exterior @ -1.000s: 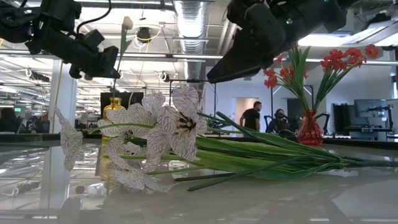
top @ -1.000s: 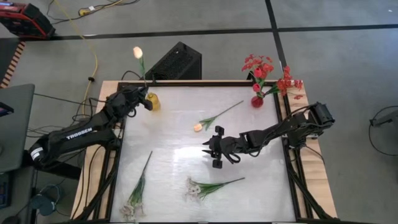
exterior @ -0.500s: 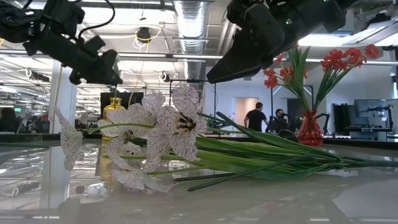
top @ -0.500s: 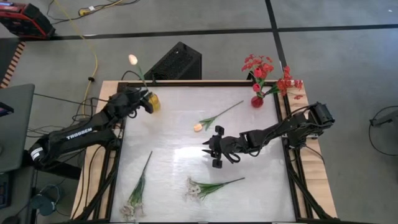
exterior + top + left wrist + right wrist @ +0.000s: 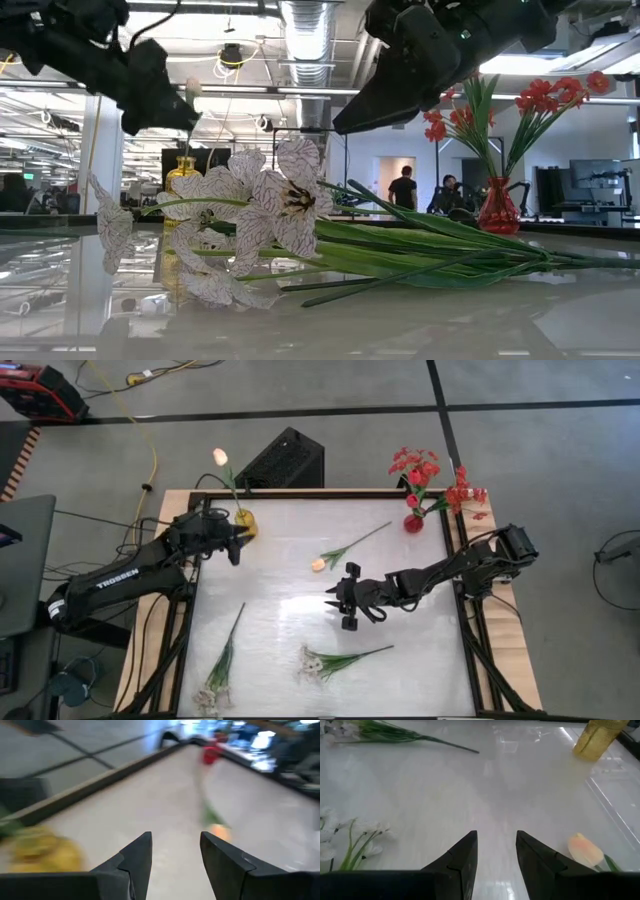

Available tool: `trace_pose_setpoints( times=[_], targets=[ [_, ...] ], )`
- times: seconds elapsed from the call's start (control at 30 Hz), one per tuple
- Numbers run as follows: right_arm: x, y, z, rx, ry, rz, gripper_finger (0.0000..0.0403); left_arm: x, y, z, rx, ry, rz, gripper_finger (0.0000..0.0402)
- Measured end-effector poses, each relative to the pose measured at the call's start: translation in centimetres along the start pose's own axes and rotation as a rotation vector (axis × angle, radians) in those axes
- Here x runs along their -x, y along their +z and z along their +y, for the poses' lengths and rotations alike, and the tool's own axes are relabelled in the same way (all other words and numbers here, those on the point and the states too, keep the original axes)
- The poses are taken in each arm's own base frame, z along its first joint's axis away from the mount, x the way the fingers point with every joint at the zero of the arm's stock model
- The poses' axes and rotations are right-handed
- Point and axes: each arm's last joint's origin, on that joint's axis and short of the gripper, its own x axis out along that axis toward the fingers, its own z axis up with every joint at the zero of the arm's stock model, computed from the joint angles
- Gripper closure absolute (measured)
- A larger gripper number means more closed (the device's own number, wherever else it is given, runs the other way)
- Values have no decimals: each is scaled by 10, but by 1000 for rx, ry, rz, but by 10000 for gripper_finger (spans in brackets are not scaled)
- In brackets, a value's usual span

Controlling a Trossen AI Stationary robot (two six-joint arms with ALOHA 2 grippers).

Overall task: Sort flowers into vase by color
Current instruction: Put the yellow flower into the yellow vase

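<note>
while both arms hang above the white table (image 5: 300, 560), neither gripper holds anything. landmark used throughout: the yellow vase (image 5: 246, 523), which stands at the table's far left corner with one cream tulip (image 5: 220, 457) upright in it, blossom leaning out past the table's far edge

left gripper (image 5: 232, 547): just beside the yellow vase on its near side, above the table surface; fingers (image 5: 138, 855) parted, nothing between them. its wrist view shows the vase as a blurred yellow shape at one side

right gripper (image 5: 347, 600): well apart from the yellow vase, over the middle of the table; fingers (image 5: 465, 855) parted and empty, bare tabletop between them

flowers lying loose on the table:
- a peach tulip (image 5: 319, 564), stalk running toward the red vase, lies between the yellow vase and the right gripper, near the gripper's tips
- a white blossom spray (image 5: 312, 664) lies flat, far from the yellow vase, near the table's front edge beyond the right gripper
- a second white spray (image 5: 212, 696) lies at the front left corner, well away from the yellow vase along the same side

red vase (image 5: 413, 522): at the far right corner, opposite the yellow vase along the far edge, holding red blossom stems (image 5: 415, 468) upright

two people (image 5: 405, 186) show in the room behind, in the low view
</note>
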Motion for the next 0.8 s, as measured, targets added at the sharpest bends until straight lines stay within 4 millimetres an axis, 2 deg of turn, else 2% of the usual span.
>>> trace_pose_setpoints(
  times=[0.2,0.33,0.5,0.6,0.8],
  targets=[
    [1,-6,6,-65,131,77,243,5,-3,-29,4,-249,13,246],
    [5,-16,16,-8,238,175,243,4,-9,-48,-24,-392,-57,246],
    [15,-26,39,132,431,242,243,3,-24,-68,-66,-514,-102,246],
    [23,-31,53,170,483,266,243,1,-37,-77,-100,-573,-137,246],
    [35,-39,74,121,515,327,243,-1,-53,-93,-180,-669,-169,246]
  ],
)
